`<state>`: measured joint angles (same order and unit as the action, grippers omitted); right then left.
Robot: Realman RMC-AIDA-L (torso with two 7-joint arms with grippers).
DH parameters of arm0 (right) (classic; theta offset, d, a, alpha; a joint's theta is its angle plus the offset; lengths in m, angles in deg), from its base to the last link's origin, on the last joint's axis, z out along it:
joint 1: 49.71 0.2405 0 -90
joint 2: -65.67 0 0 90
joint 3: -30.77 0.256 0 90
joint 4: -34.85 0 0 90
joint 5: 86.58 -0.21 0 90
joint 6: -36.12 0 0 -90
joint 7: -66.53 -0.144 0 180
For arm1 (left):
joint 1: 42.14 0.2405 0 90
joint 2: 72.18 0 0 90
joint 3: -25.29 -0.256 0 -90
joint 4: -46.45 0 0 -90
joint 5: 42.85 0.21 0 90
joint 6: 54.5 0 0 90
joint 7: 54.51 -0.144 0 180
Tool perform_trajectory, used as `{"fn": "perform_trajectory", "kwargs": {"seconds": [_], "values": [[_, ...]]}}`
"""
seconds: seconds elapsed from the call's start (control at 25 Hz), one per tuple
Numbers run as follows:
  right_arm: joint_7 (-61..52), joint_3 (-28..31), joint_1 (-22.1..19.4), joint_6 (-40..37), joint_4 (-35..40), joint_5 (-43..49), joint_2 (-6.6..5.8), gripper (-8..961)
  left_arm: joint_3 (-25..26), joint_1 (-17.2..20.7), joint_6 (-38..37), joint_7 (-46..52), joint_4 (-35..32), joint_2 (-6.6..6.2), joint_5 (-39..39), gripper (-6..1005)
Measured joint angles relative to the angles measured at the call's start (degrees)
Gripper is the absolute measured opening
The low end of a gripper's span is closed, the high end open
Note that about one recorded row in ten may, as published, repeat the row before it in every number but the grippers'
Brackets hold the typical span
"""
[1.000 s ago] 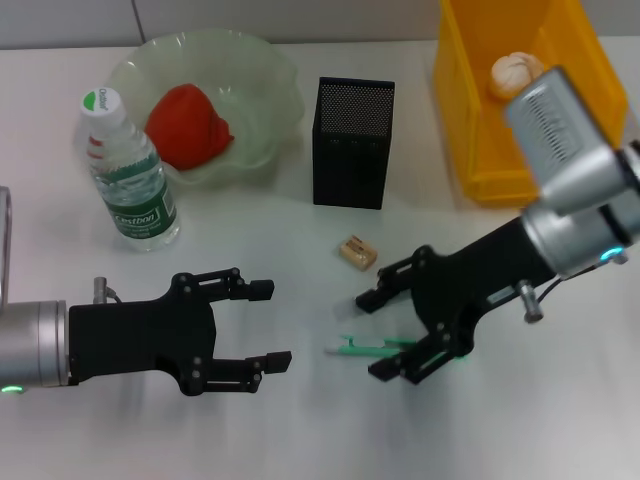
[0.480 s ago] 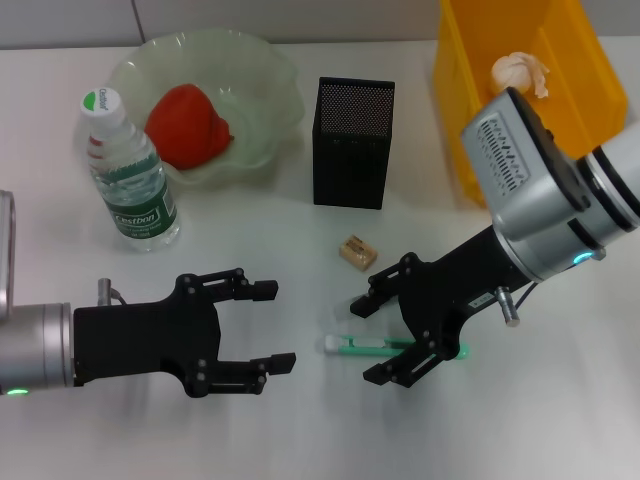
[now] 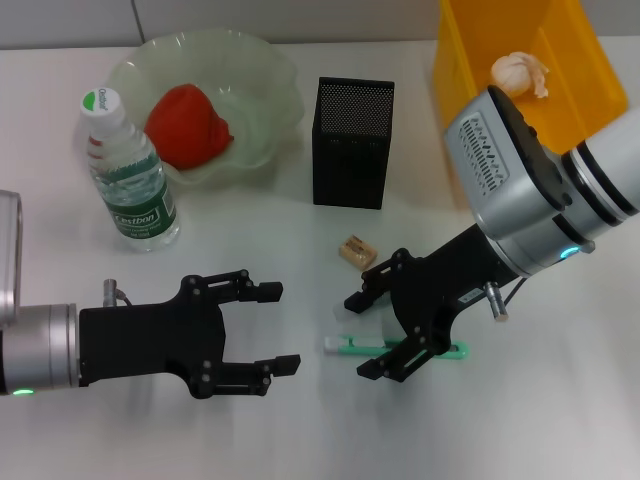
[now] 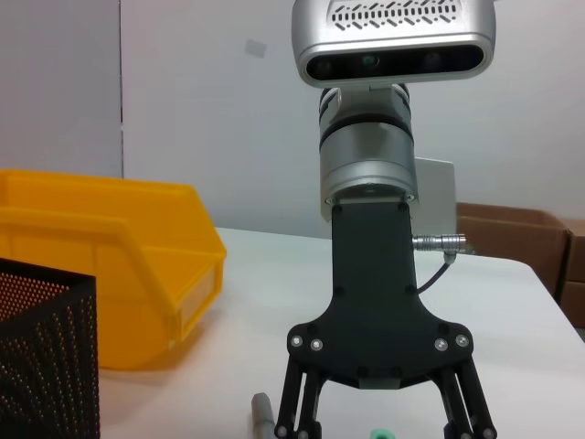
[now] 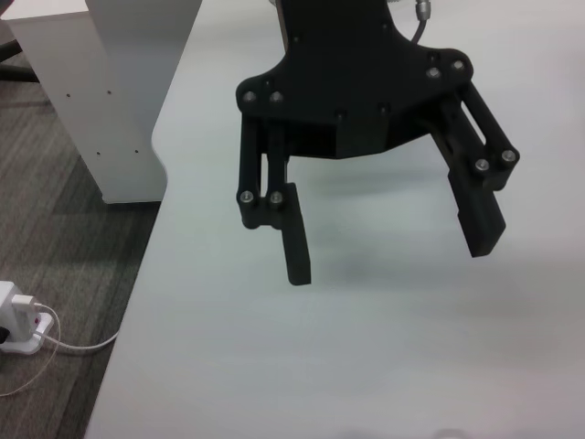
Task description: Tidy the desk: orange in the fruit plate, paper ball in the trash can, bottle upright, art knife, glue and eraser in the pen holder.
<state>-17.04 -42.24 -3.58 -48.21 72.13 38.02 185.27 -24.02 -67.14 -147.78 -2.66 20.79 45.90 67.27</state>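
The mint-green art knife [image 3: 440, 349] lies flat on the white desk [image 3: 300, 430], white tip toward the left arm. My right gripper [image 3: 360, 336] is open low over it, one finger on each side of the tip end. The tan eraser [image 3: 357, 251] lies just behind, in front of the black mesh pen holder [image 3: 352, 140]. Beside the right gripper's fingers, the left wrist view shows the grey end of the glue [image 4: 262, 413]. The orange [image 3: 188, 125] sits in the fruit plate [image 3: 262, 80], and the bottle [image 3: 128, 175] stands upright. The paper ball [image 3: 518, 70] lies in the trash can [image 3: 470, 130]. My left gripper [image 3: 278, 328] hovers open and holds nothing.
The two grippers face each other a short way apart near the desk's front; the right wrist view shows the left gripper [image 5: 391, 256] over bare tabletop. The yellow bin [image 4: 110, 274] and mesh box [image 4: 46, 357] stand behind the right arm.
My right arm has swung round and brought its open gripper left and down over the art knife. The left gripper has crept slightly to the right.
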Motion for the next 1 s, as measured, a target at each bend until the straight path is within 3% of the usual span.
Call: {"fn": "perform_trajectory", "kwargs": {"seconds": [0.36,0.6,1.0], "values": [[0.81,-4.05,-0.85,2.96,-0.74,-2.02,0.12,756,0.45,0.38,0.04,-0.10,0.37,0.14,-0.23,804],[1.09,-5.12,-0.87,5.00,-1.44,-2.68,0.12,555,0.53,0.65,-0.01,-0.10,0.36,0.14,-0.33,804],[1.79,-5.22,-0.88,5.45,-1.89,-3.77,0.11,517,0.53,0.74,0.04,-0.08,0.35,0.14,-0.36,804]]}}
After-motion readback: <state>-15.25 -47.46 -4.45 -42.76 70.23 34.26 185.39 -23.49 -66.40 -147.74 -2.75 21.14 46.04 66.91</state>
